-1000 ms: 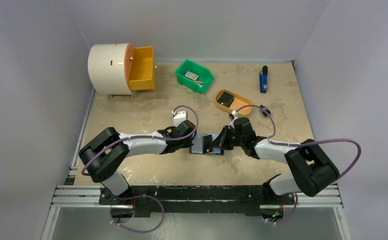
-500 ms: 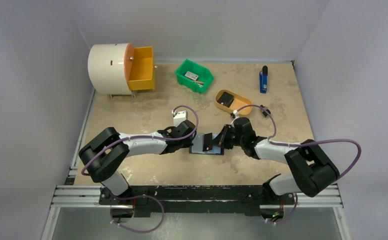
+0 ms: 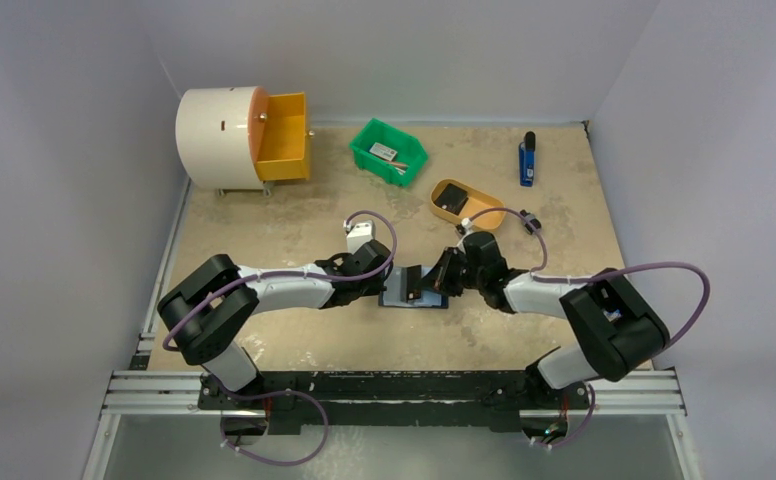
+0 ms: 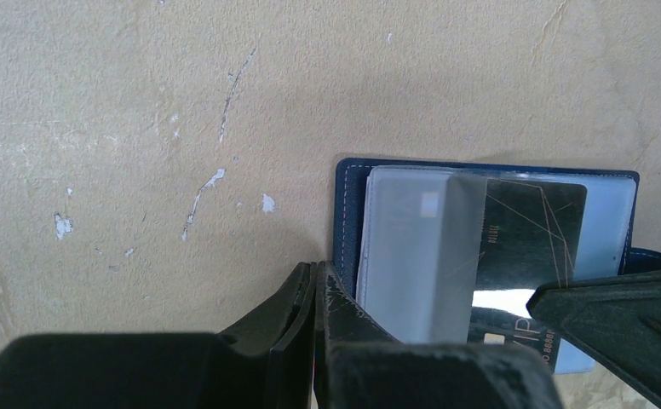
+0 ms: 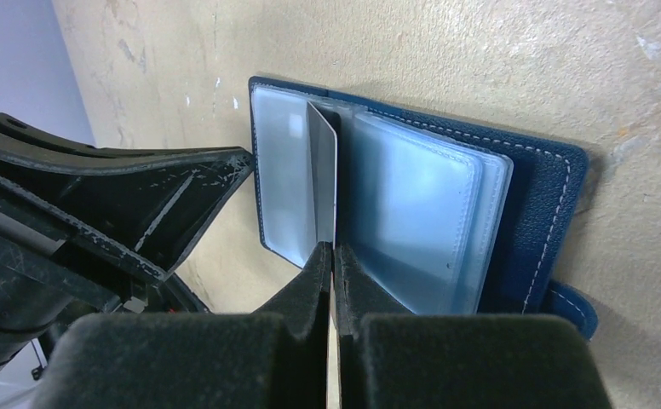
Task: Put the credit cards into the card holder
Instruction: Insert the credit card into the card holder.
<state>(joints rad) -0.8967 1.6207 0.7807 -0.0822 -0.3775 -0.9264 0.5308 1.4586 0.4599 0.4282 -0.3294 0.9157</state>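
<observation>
- One card holder is lying open and flat on the tan table, near its middle and towards the front, between the two grippers.
- Several clear sleeves are fanning out from its navy cover; their exact number cannot be told.
- One dark card with thin gold lines is standing on edge among those sleeves.
- The right gripper is pinching that card, its fingers pressed fully together on the lower edge.
- The left gripper is also nearly closed, with the holder's left edge between its fingers.
- The two grippers are crowding the holder from either side, close together.
- One green bin is sitting at the back with several small items inside; they are too small to tell what they are.
- One orange oval tray is holding one flat black square, just behind the right gripper.
- One blue-and-black stick tool is lying near the back right corner.
- One cream drum is standing at the back left, its one orange drawer pulled open.
- Bare tabletop is showing in front of the holder and to the left of it, and walls are closing in on three sides.
</observation>
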